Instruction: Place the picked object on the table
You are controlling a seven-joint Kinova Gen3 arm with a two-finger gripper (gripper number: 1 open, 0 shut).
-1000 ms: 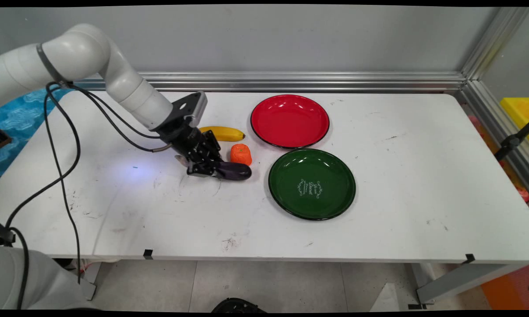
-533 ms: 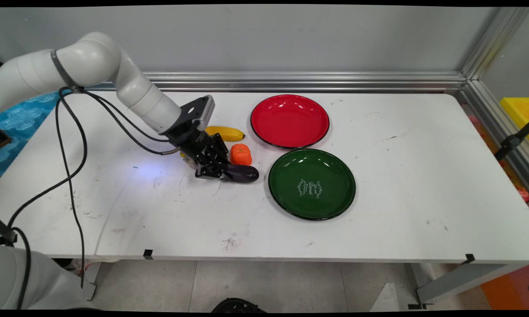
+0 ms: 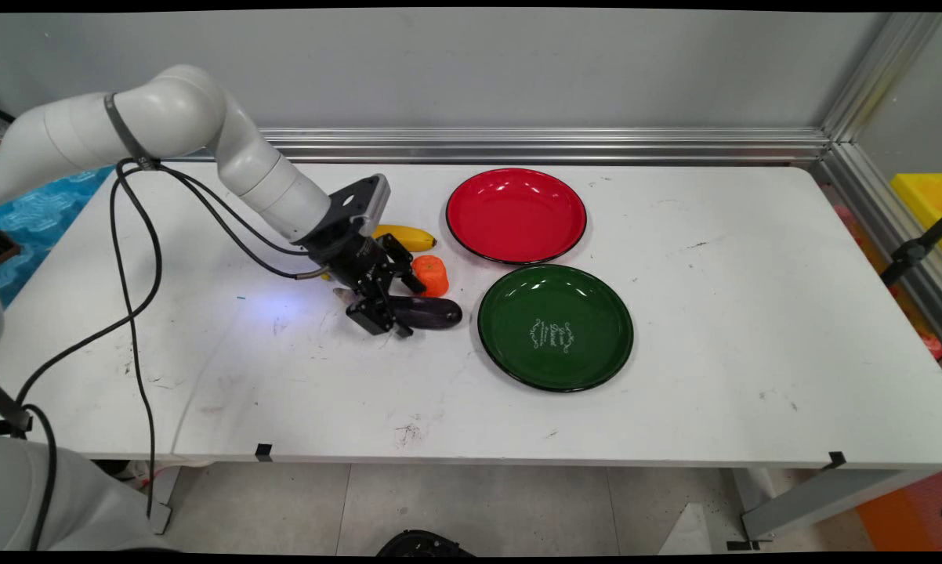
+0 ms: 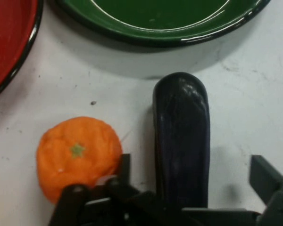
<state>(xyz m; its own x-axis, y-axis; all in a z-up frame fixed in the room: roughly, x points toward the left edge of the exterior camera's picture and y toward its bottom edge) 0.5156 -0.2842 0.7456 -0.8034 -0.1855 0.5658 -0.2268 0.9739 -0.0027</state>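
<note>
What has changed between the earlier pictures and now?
The gripper pushed the eggplant a little rightward, toward the green plate, then opened; its fingers now stand apart on either side of it. The orange, banana and red plate stayed in place.

White counter (image 3: 675, 407), scuffed. On it: red plate (image 3: 516, 215) at the rear, green plate (image 3: 556, 327) just in front, and beside them a banana (image 3: 406, 236), orange (image 3: 430, 274) and eggplant (image 3: 432, 313).
</note>
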